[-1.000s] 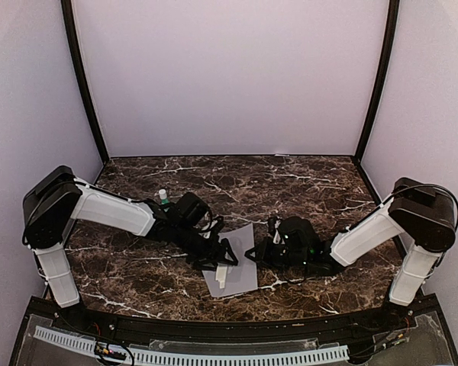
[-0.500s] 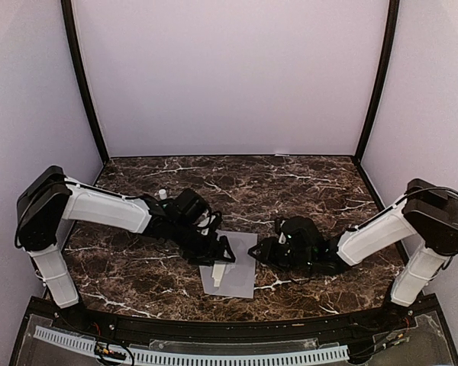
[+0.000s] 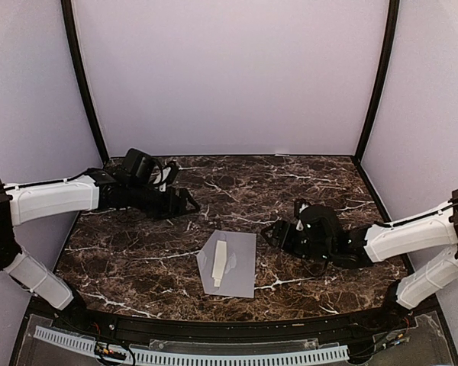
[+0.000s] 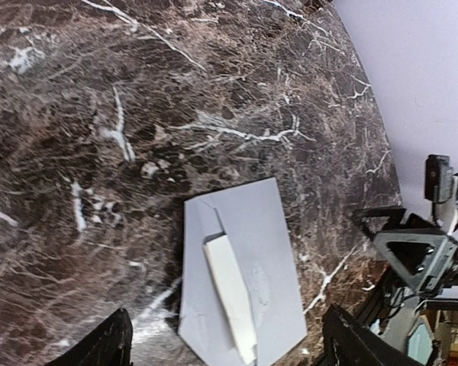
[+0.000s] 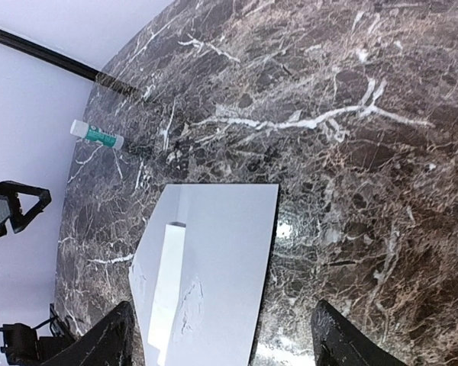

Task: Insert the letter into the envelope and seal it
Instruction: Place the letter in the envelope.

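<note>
While my left gripper and right gripper hang released and empty, the envelope lies flat, a folded white strip on top; whether it's tucked in, I can't tell.

High rear camera and both downward wrist cameras share the envelope.

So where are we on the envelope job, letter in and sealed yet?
Done: no loose letter in sight, so it is probably inside the envelope, though that cannot be confirmed. In hand: nothing; the left gripper and right gripper are open, clear of it. Left: the triangular flap lies open with a white strip along its fold, so sealing remains. A glue stick lies farther off.
</note>
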`<move>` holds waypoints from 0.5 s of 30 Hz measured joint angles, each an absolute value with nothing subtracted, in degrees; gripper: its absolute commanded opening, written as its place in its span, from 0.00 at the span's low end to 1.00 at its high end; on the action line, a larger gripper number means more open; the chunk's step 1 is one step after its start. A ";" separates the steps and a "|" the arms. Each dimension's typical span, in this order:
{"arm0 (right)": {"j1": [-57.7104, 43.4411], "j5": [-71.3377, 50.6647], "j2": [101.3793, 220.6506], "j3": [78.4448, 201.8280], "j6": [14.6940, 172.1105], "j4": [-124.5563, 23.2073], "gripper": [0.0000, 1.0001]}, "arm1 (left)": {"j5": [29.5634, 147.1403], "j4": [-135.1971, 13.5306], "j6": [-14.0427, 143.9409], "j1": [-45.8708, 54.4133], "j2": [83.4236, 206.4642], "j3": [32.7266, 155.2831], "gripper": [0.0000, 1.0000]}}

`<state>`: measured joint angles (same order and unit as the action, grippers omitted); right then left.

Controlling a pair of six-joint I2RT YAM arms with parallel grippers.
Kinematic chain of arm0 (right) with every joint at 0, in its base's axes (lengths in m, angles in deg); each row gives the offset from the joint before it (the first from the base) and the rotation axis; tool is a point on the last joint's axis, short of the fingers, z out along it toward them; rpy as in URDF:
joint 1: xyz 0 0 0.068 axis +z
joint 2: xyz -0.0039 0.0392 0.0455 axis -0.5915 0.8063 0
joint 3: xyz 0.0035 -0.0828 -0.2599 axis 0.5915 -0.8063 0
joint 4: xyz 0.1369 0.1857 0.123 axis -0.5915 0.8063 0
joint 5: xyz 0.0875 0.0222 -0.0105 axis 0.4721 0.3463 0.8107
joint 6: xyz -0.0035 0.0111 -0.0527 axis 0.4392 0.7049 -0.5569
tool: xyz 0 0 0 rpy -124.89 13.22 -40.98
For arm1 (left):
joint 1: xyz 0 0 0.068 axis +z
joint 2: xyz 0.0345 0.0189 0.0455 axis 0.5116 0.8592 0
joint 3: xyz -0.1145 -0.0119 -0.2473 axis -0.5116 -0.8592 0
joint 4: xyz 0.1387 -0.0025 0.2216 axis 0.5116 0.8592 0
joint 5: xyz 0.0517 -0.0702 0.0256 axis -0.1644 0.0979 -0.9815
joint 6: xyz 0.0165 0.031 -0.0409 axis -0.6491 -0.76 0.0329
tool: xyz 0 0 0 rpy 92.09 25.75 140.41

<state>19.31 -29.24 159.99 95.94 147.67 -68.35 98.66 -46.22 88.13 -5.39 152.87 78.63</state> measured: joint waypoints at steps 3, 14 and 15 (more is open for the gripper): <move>18.83 -31.34 156.88 95.92 145.72 -66.69 0.81 | 98.64 -44.12 82.73 -1.00 152.74 79.75 0.88; 14.39 -34.27 150.39 94.04 140.15 -66.30 0.82 | 84.76 -47.94 72.57 11.04 154.88 85.84 0.90; 14.24 -34.23 150.37 93.67 139.93 -66.38 0.82 | 83.18 -48.38 73.05 11.29 155.93 85.84 0.90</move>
